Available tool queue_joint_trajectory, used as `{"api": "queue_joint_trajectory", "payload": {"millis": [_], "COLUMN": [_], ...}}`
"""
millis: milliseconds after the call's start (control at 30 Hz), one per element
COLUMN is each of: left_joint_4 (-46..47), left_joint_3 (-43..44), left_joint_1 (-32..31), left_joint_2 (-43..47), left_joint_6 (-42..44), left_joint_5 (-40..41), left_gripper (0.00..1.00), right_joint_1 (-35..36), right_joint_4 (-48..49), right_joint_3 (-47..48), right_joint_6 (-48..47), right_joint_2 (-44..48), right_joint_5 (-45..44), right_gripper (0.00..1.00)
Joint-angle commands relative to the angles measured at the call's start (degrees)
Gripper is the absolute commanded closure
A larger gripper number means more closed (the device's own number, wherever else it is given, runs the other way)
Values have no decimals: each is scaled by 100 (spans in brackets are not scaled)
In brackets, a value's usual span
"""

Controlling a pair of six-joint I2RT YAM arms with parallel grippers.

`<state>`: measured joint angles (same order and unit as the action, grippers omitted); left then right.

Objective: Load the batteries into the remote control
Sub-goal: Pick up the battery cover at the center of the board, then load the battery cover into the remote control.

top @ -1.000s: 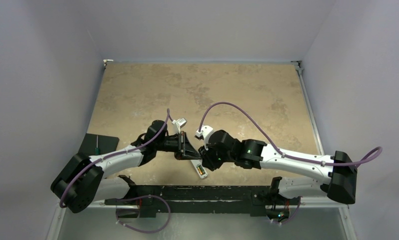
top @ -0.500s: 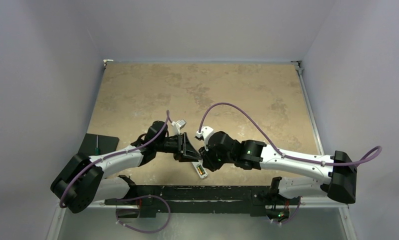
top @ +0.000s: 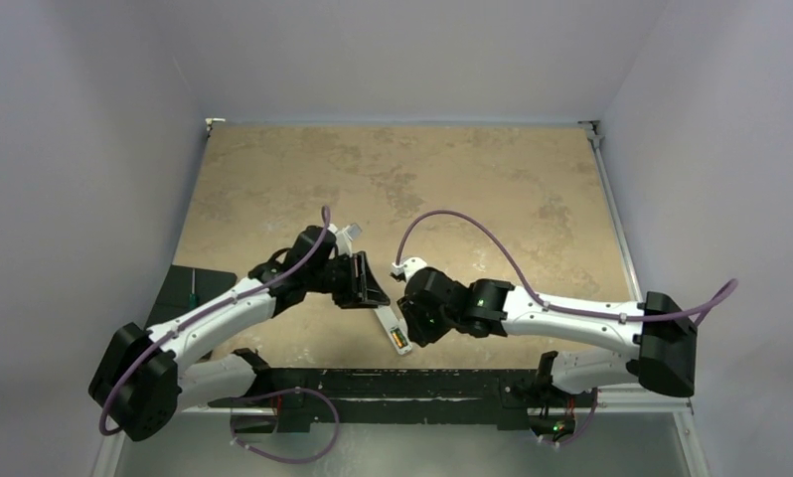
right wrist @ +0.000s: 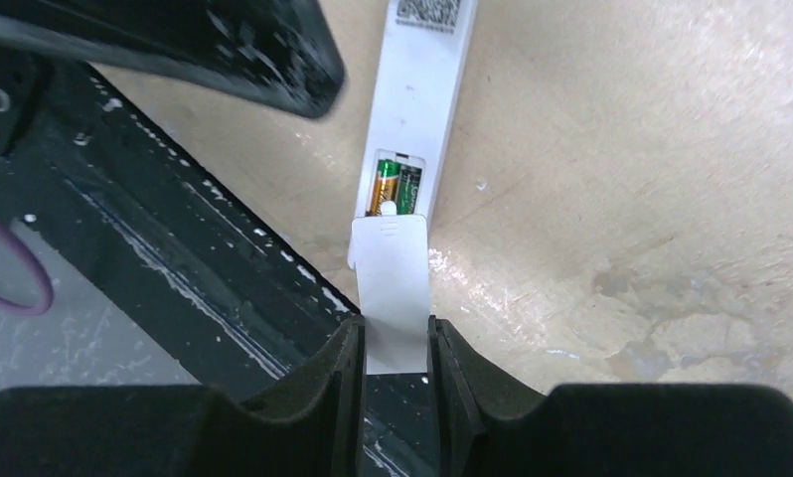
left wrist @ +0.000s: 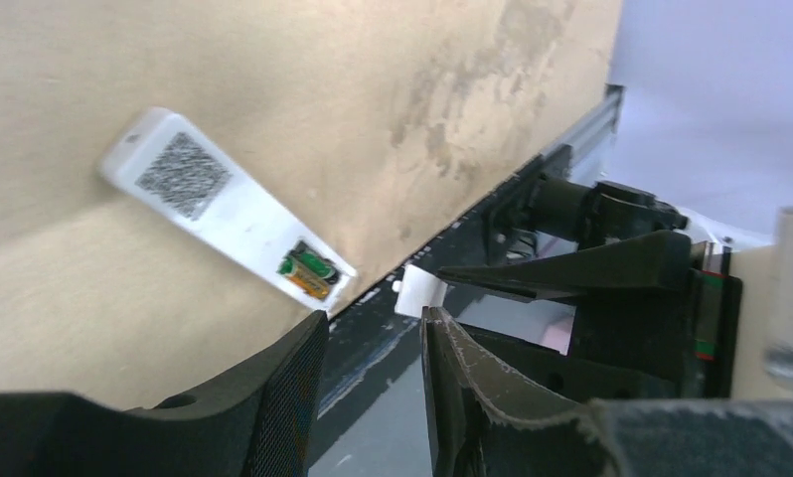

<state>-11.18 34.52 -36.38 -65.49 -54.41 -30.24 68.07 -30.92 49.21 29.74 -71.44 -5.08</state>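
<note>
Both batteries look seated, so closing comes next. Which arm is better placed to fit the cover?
Right: the right gripper holds the white cover, aligned at the remote control recess. The left gripper is empty, set apart.

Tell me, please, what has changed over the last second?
The left tool opened and drew back up-left, off the slim white remote control. The right tool stays clamped on the flat white battery cover; the gold and green batteries stay seated.

The left pincer (left wrist: 373, 328) stands parted; the right pincer (right wrist: 394, 333) clamps a white cover (right wrist: 393, 268).
</note>
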Motion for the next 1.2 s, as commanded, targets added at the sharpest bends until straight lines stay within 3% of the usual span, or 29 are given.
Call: {"api": "queue_joint_trajectory", "payload": {"millis": [0, 200, 733, 1167], "left_joint_4": [-1255, -1940, -2727, -2657], "left_joint_3": [414, 667, 1084, 1070], "left_joint_1": [31, 29, 34, 32], "left_joint_2": [355, 623, 793, 768], "left_joint_6": [742, 1138, 1845, 1973], "left_joint_5": [1001, 1666, 2297, 2091], "left_gripper": [61, 61, 61, 61], "right_joint_1": [103, 224, 542, 553], "right_joint_4": [-155, -256, -186, -342], "right_joint_3": [143, 389, 897, 1099], "right_joint_6": [606, 1023, 1630, 1796], "right_joint_2": [-271, -718, -1637, -1975], "right_joint_5": [-219, -418, -846, -1154], "right_gripper": [82, 83, 82, 82]}}
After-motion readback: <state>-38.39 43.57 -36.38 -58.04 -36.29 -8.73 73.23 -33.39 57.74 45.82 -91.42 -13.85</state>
